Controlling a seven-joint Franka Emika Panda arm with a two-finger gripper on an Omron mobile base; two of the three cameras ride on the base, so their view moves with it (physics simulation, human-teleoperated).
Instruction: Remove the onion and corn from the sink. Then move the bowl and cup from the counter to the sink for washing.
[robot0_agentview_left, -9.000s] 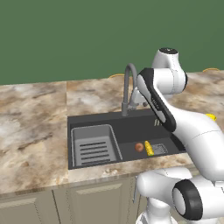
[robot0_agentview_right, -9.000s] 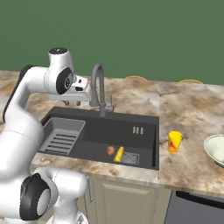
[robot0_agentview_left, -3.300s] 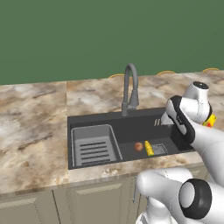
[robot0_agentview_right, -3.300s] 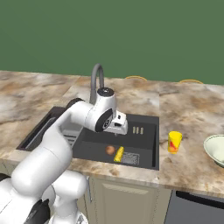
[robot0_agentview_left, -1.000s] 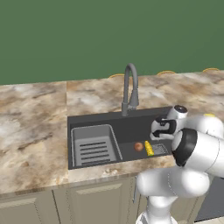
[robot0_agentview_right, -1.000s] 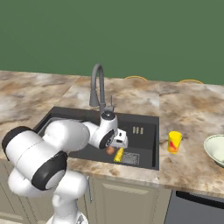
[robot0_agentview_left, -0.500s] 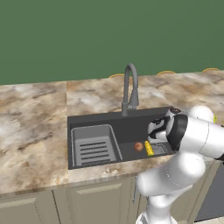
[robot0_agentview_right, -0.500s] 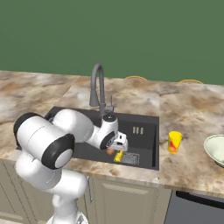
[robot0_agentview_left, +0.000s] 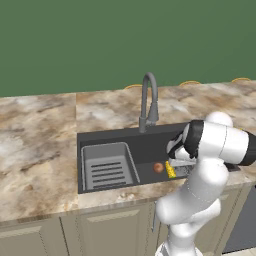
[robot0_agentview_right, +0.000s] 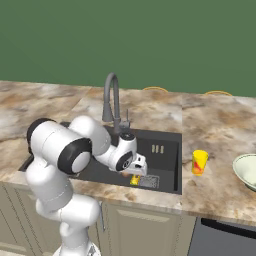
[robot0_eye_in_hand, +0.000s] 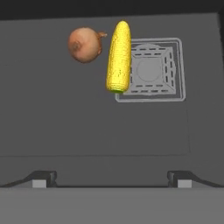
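— Lower now than a second ago: the arm has folded down over the sink (robot0_agentview_left: 100, 137), and the gripper (robot0_agentview_right: 140, 166) hangs above the right part of the basin. Nothing in the basin has shifted.

— What are the fingers (robot0_eye_in_hand: 43, 178) doing?

— Spread as wide as they go, with nothing between them. In the hand view only their two dark tips show at the bottom, far apart.

— And the corn (robot0_eye_in_hand: 119, 57)?

— Lying on the dark sink floor, ahead of the fingers and apart from them, roughly midway between the two tips across the hand view. It rests partly over one edge of the square drain grate (robot0_eye_in_hand: 155, 70).

— The onion (robot0_eye_in_hand: 84, 44)?

— Just beside the corn, on the side away from the grate, its stem tip reaching toward the cob. Also untouched.

— The rest?

— The ribbed rack (robot0_agentview_left: 107, 165) fills the sink's left part and the faucet (robot0_agentview_left: 149, 100) rises behind it. On the counter (robot0_agentview_right: 225, 150) to the right, the yellow cup (robot0_agentview_right: 199, 162) stands near the sink, and the bowl (robot0_agentview_right: 247, 171) sits farther right at the edge of the right base view.
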